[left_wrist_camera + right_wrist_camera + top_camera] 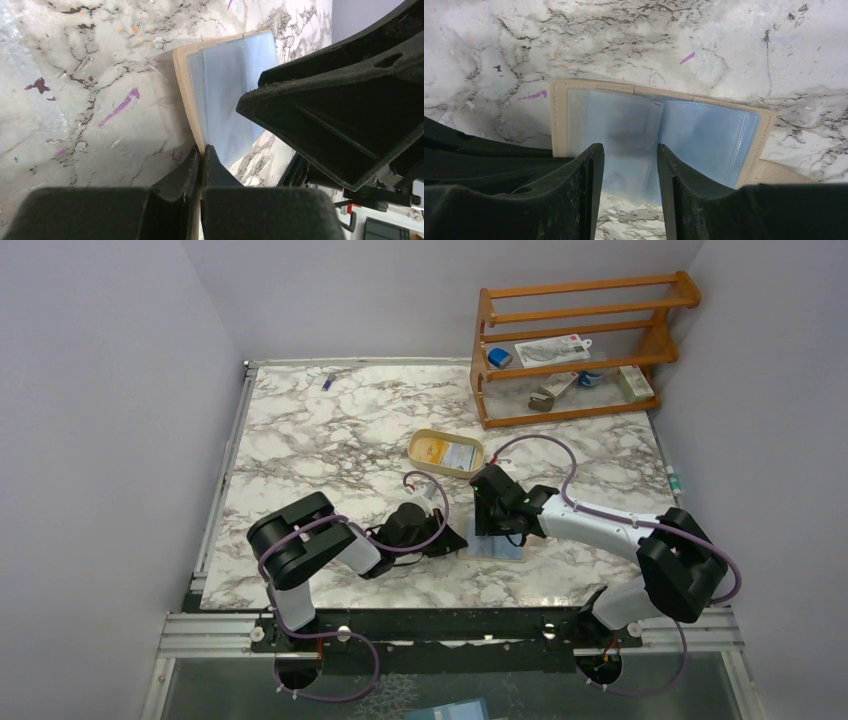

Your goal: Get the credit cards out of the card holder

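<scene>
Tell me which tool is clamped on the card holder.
The left tool: its jaws are shut on the beige edge of the card holder. The right tool stands open over the holder's pale blue inside.

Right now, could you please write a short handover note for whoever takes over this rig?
Left gripper: shut on the edge of the beige-tan soft bifold card holder, which lies open on the marble table.
Right gripper: open over a pale blue sleeve.
Done: a yellow-orange plastic card and a bluish-white card lie in the oval tan tray.
Left: I cannot tell whether the sleeves hold more; check.
</scene>
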You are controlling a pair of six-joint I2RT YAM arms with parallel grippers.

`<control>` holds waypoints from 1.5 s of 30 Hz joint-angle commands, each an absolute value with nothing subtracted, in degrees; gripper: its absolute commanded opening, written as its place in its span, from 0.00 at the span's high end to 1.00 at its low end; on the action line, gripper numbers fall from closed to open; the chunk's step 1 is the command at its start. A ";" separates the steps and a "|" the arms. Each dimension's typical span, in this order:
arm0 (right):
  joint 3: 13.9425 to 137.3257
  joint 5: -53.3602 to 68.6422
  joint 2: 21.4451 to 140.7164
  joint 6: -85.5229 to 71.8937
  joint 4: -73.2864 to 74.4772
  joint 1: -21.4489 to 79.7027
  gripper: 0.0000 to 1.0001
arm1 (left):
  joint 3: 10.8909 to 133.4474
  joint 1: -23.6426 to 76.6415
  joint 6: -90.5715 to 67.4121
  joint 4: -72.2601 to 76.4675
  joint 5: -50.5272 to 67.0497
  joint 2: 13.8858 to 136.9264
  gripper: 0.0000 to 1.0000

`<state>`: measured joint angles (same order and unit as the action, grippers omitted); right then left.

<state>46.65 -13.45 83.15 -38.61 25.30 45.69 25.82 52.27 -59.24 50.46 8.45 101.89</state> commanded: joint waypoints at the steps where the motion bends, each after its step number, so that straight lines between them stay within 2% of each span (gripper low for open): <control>1: 47.40 -16.27 83.90 -39.28 25.30 45.89 0.53 | 26.62 52.66 -57.82 48.47 6.81 99.64 1.00; 12: 48.70 -13.29 85.19 -37.71 22.01 45.96 0.45 | 27.31 52.78 -57.19 46.22 6.66 98.47 1.00; 22: 48.15 -11.46 88.18 -37.88 19.52 46.13 0.46 | 27.68 52.78 -56.87 45.24 6.71 98.02 1.00; 35: 43.15 -13.24 88.68 -37.42 19.26 46.12 0.81 | 27.01 52.67 -56.20 42.56 5.48 95.29 1.00; 39: 41.08 -13.21 89.02 -37.52 18.37 46.14 0.99 | 26.34 52.61 -56.09 41.53 4.96 93.87 1.00; 45: 38.00 -12.48 90.01 -38.85 16.42 46.14 0.99 | 25.19 52.09 -56.08 40.41 4.66 91.53 1.00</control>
